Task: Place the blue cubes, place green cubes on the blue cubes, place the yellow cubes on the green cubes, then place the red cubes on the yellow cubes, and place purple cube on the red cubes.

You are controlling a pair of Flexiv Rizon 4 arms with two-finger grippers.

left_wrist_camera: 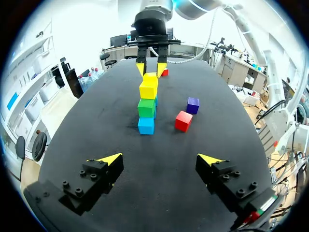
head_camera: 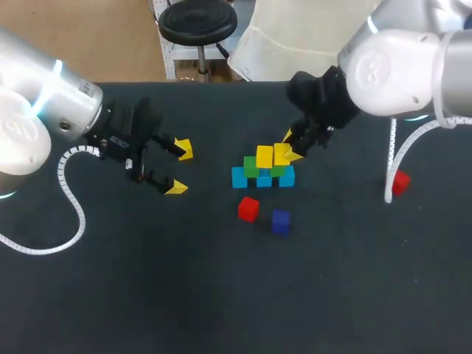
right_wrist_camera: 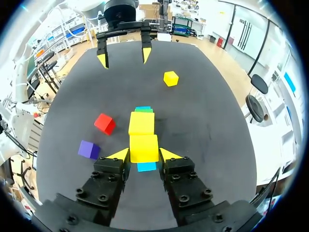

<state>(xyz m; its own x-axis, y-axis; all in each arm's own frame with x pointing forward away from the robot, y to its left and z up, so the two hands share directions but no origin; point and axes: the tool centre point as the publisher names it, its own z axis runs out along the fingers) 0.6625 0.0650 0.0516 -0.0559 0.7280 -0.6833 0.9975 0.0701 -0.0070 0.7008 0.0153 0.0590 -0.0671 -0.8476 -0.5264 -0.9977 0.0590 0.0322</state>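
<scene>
Three blue cubes (head_camera: pixel 239 177) lie in a row mid-table, with two green cubes (head_camera: pixel 251 167) on them. One yellow cube (head_camera: pixel 265 156) sits on the green layer. My right gripper (head_camera: pixel 290 147) is shut on a second yellow cube (right_wrist_camera: pixel 144 148) right beside the first, over the green cube (head_camera: pixel 278 170); whether it rests there I cannot tell. A red cube (head_camera: pixel 248 209) and the purple cube (head_camera: pixel 280 221) lie in front of the stack. Another red cube (head_camera: pixel 400 182) lies far right. My left gripper (head_camera: pixel 179 168) hangs open and empty, left of the stack.
A loose yellow cube (right_wrist_camera: pixel 170 78) lies between the stack and the left gripper (right_wrist_camera: pixel 124 57), near its far finger. A white cable (head_camera: pixel 390 166) hangs from the right arm down to the table beside the far-right red cube.
</scene>
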